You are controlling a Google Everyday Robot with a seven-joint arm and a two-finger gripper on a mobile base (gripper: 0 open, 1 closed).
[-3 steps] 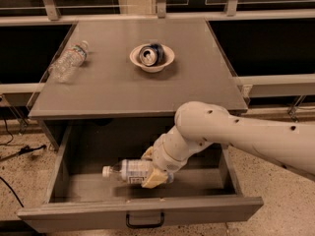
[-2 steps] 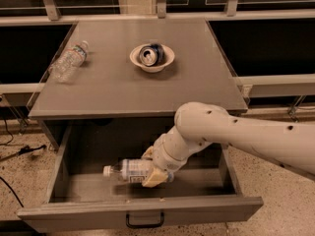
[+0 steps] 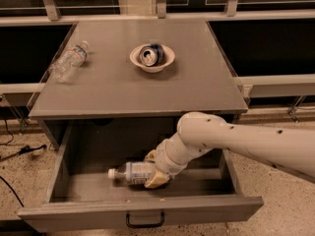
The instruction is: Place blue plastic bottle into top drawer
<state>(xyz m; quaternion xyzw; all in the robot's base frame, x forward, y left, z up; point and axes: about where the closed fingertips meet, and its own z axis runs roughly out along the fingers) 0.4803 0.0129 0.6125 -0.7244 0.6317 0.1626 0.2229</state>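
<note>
The blue plastic bottle (image 3: 129, 173) lies on its side on the floor of the open top drawer (image 3: 74, 213), white cap pointing left. My gripper (image 3: 152, 168) reaches down into the drawer from the right. Its pale fingers (image 3: 158, 180) sit on either side of the bottle's right end and close on it. The white arm (image 3: 236, 144) comes in from the right over the drawer's right side. The drawer's black handle (image 3: 145, 221) is at the middle of its front panel.
On the grey tabletop (image 3: 197, 90) above the drawer, a smaller clear bottle (image 3: 69, 60) lies at the far left edge. A white bowl (image 3: 152, 58) holding a can stands at the back centre. Cables lie on the floor at left.
</note>
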